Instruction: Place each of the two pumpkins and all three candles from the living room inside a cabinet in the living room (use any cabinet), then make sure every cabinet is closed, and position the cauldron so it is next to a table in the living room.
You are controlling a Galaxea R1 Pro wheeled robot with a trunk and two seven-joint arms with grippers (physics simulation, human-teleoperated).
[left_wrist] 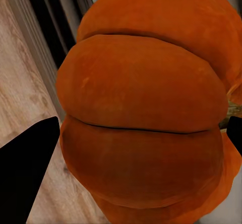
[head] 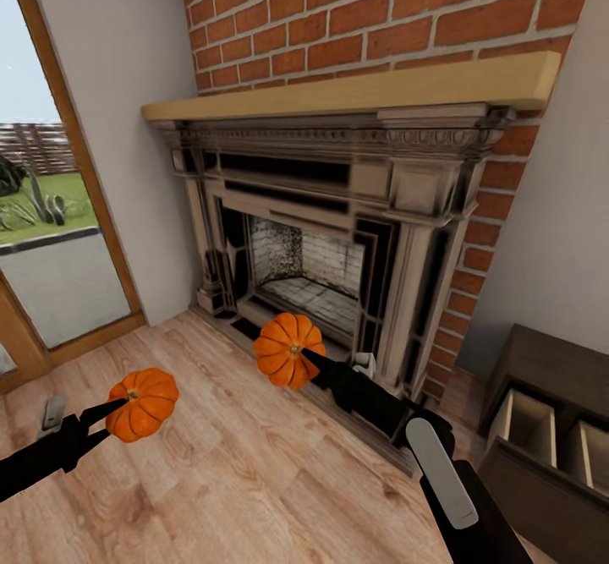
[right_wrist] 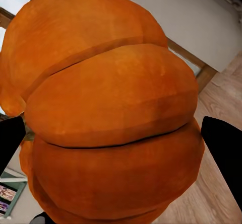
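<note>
- The left claw (head: pixel 108 418) is partly hidden: its dark fingers end against the left pumpkin (head: pixel 142 402), and the arm is cut off at the picture's lower left edge.
- In the left wrist view that pumpkin (left_wrist: pixel 146 108) covers most of the picture, so only the tips of two black fingers (left_wrist: pixel 27 163) show at either side of it (the claw is pinching the pumpkin).
- The right claw (head: pixel 306 354) grips the right pumpkin (head: pixel 288 349), with one dark fingertip showing at its stem in the head view.
- In the right wrist view the pumpkin (right_wrist: pixel 111 113) sits between two black fingers (right_wrist: pixel 222 143), both cut off by the frame.
- Both pumpkins hang above the wooden floor (head: pixel 228 462), well apart, in front of the fireplace (head: pixel 330 234).
- The left pumpkin's stem end faces up toward the head camera, its side toward the left claw; the right pumpkin's stem end faces up likewise.
- The cabinet (head: pixel 550 429) stands at lower right, cut off by the picture's edge, with two drawers open and their pale insides showing.
- Brick wall (head: pixel 381 14) rises above the mantel.
</note>
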